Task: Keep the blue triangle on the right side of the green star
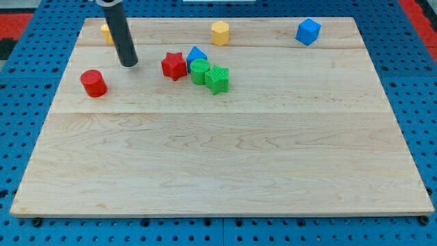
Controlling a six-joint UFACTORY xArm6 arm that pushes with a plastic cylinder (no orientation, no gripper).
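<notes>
Wood grain fills the near board (218,171); no writing we can read. Farther up sit our green star (218,79), green cylinder (199,70), blue triangle (197,55) (behind, slightly left), red star (174,65). My tip (129,63), a bare rod pinching nothing, stands left of them

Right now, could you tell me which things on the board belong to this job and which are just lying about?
Part of the job:
blue triangle
green star
my tip, at the view's left of the cluster

Just lying about:
red star
green cylinder
red cylinder
yellow hexagon
blue cube
yellow block, partly hidden behind the rod
</notes>
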